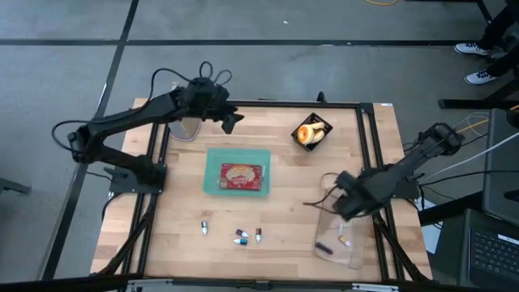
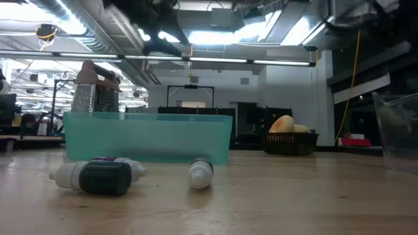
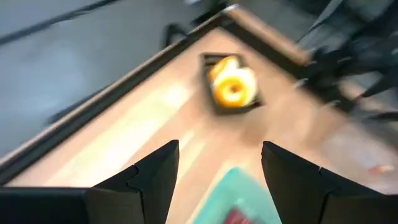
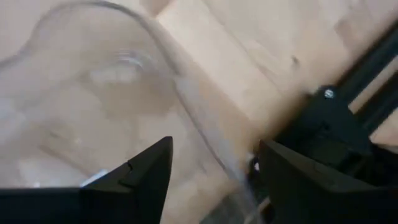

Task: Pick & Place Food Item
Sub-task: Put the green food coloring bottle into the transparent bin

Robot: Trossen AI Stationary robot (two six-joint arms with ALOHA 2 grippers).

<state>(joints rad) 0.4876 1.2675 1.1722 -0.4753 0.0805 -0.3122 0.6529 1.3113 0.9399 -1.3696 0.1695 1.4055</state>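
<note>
So the donut sits in its little black basket at the far right of the counter. Left pincer hangs spread above the far edge, holding nothing, and right pincer is spread over the clear plastic container

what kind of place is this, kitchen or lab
Probably a robotics lab or workshop, not a kitchen: two arms mounted at a framed wooden table, exposed ceiling ducts, and a laptop beside the rig.
</note>
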